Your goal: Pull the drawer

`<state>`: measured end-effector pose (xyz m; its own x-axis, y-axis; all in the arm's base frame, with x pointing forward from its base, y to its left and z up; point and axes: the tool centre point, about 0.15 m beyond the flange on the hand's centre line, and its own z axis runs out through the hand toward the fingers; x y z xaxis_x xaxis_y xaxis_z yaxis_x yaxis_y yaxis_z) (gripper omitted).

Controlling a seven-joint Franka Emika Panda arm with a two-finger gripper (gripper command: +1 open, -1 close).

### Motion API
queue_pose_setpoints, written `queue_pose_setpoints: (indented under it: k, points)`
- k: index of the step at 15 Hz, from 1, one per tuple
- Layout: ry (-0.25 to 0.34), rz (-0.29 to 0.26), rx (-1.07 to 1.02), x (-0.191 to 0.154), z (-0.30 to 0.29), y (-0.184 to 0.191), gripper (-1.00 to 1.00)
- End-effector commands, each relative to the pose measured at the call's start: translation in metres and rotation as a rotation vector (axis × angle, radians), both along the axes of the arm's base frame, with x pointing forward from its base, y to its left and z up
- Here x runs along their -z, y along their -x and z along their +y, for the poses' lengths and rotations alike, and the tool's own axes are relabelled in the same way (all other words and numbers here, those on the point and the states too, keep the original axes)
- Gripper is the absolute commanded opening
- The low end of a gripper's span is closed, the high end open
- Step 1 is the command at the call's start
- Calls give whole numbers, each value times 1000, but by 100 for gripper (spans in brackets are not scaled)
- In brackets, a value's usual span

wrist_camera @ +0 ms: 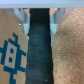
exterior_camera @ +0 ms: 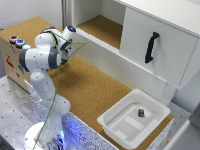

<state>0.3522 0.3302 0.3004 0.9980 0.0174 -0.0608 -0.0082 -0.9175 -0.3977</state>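
Note:
The button-topped wooden box [exterior_camera: 11, 57] stands at the exterior view's left, with my arm's forearm and wrist [exterior_camera: 67, 42] crossing in front of its right side. There the drawer itself is hidden behind the arm. In the wrist view a wide black bar, the drawer's handle [wrist_camera: 39, 52], runs between the two pale fingers [wrist_camera: 22, 21]. My gripper [wrist_camera: 38, 21] sits closed against the bar's two edges. Pale wood with a blue print [wrist_camera: 10, 52] lies on one side of the bar and cork [wrist_camera: 67, 50] on the other.
A white plastic tub [exterior_camera: 112, 125] holding a small dark object [exterior_camera: 141, 112] stands on the cork tabletop [exterior_camera: 90, 85] at the exterior view's lower right. A large white cabinet door with a black vertical handle [exterior_camera: 151, 47] is at the upper right, beside an open cork-lined shelf [exterior_camera: 102, 27].

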Motion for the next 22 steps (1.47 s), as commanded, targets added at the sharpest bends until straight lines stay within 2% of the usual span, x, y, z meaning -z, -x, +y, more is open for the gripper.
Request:
queue_pose_setpoints:
  k: [1,7,21,22]
  points:
    - [-76,-36,87,2,-60,29,-100]
    - [-81,-32,93,5,-97,34,-100]
    - [-51,-35,142,-5,-190,34,-100]
    - [-36,-33,116,-9,-190,32,100]
